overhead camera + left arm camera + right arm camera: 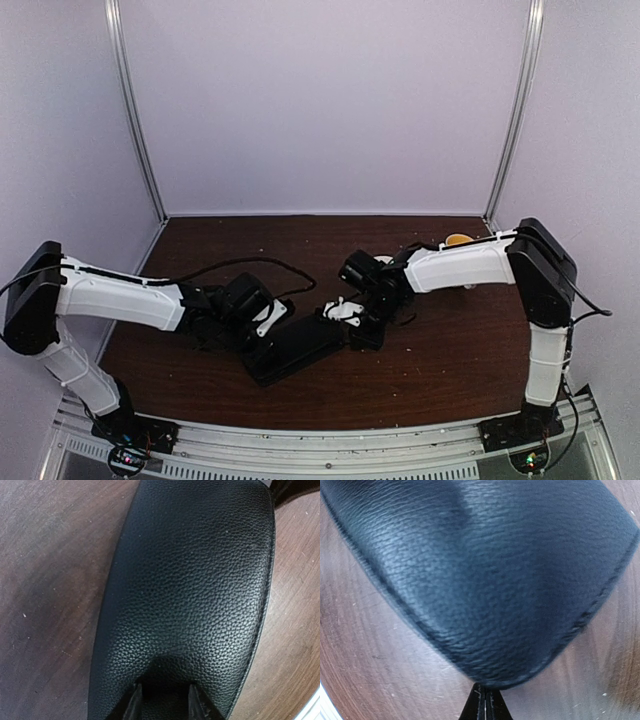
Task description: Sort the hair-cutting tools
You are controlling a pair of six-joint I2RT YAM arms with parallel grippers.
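No hair-cutting tools show in any view. A flat black grained case [300,345] lies on the brown table between both arms. My left gripper [268,318] is at its left end. In the left wrist view the case [200,580] fills the middle of the frame, and the left gripper [165,702] has its fingers apart over the leather with nothing else between them. My right gripper [345,312] is at the case's right end. In the right wrist view the right gripper [485,700] is shut, with its tips meeting the rounded stitched edge of the case [485,570].
A small yellowish object [457,240] peeks out behind the right arm at the back right. Bare wooden table [450,350] surrounds the case. Purple walls with metal posts enclose the table on three sides.
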